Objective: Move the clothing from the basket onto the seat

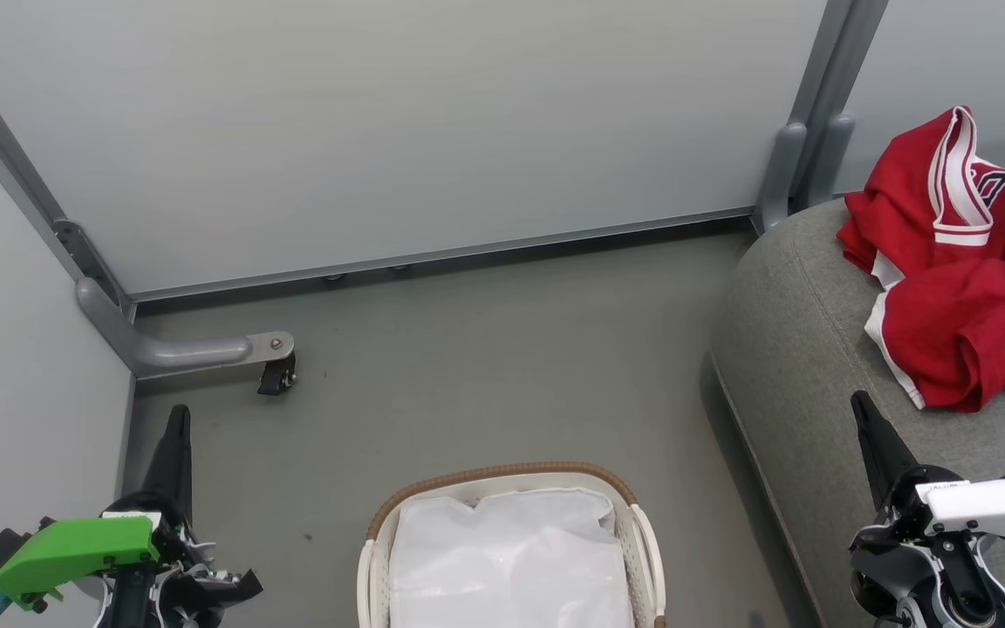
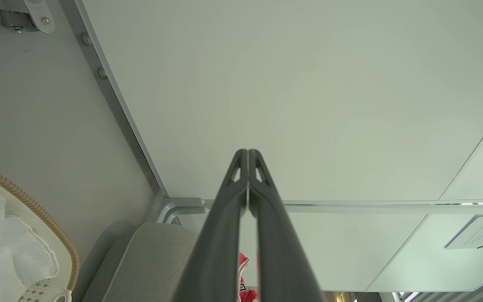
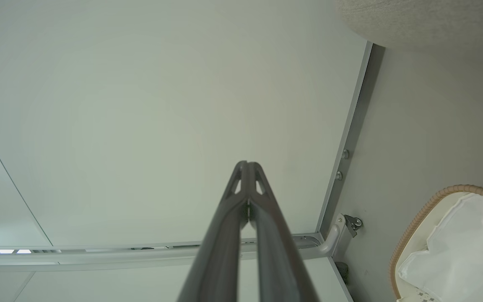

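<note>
The red clothing (image 1: 965, 262) with white striped trim lies in a heap on the grey seat (image 1: 799, 349) at the right. The cream basket (image 1: 642, 541) with a brown woven rim stands on the floor at bottom centre, holding a white cloth liner (image 1: 507, 558). My left gripper (image 1: 178, 419) is shut and empty at the lower left, over the floor. My right gripper (image 1: 860, 406) is shut and empty over the seat's front, below the clothing. The left wrist view shows the basket (image 2: 63, 247), the seat (image 2: 149, 260) and a sliver of red clothing (image 2: 245, 272).
Pale partition walls (image 1: 380, 131) close off the back and left. A grey metal foot with a caster (image 1: 276, 371) juts onto the floor at the left. A grey post (image 1: 803, 131) stands behind the seat.
</note>
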